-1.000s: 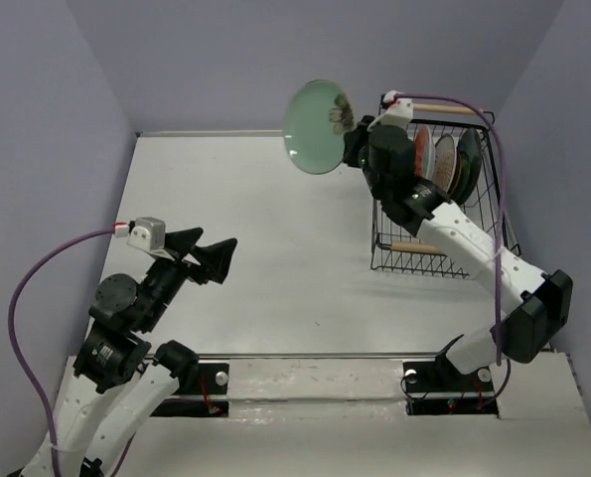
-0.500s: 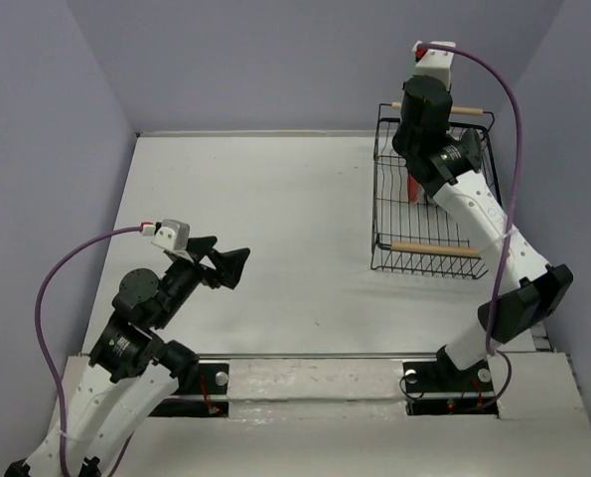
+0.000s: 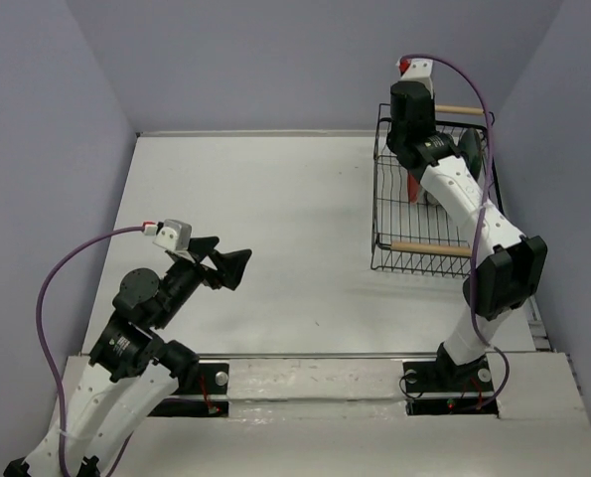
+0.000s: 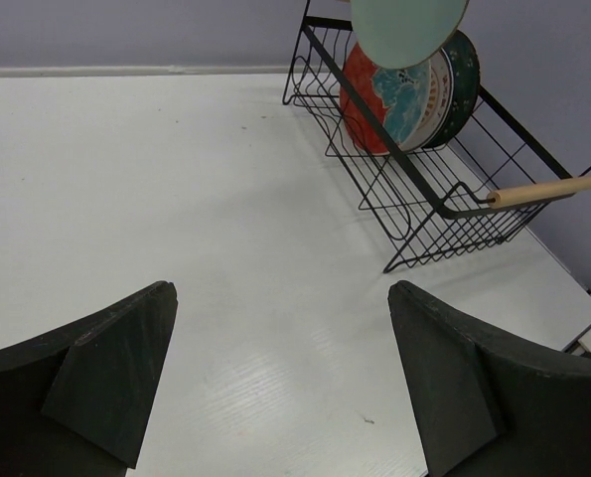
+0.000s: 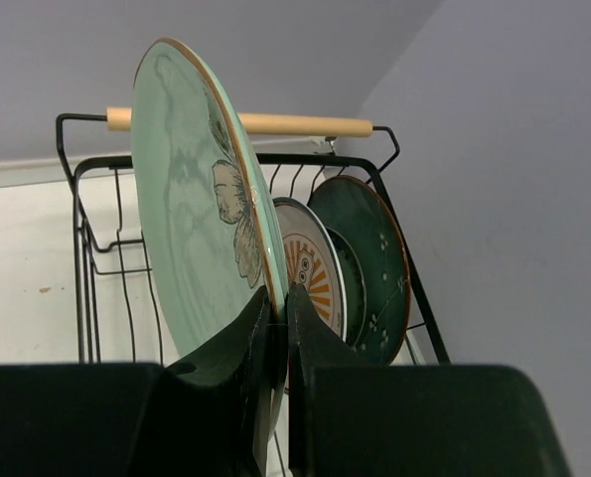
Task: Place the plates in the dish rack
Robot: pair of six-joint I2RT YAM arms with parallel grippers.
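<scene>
My right gripper point(image 5: 280, 303) is shut on the lower rim of the pale mint plate point(image 5: 191, 219) and holds it upright on edge above the black wire dish rack point(image 5: 96, 248). Behind it in the rack stand the white plate with orange centre point(image 5: 317, 270) and the dark teal plate point(image 5: 374, 258). In the left wrist view the mint plate point(image 4: 409, 25) hangs over the red plate with teal centre point(image 4: 394, 94) in the rack point(image 4: 424, 189). My left gripper point(image 4: 280, 298) is open and empty above the table, far left of the rack point(image 3: 394, 214).
The rack sits at the table's far right corner, close to the purple walls, with wooden rod handles point(image 3: 429, 248) front and back. My right arm point(image 3: 454, 194) reaches over the rack. Other plates are hidden behind it.
My right gripper has swung the mint plate from left of the rack, turned it on edge and brought it over the rack. The left arm shifted slightly right, still open.
</scene>
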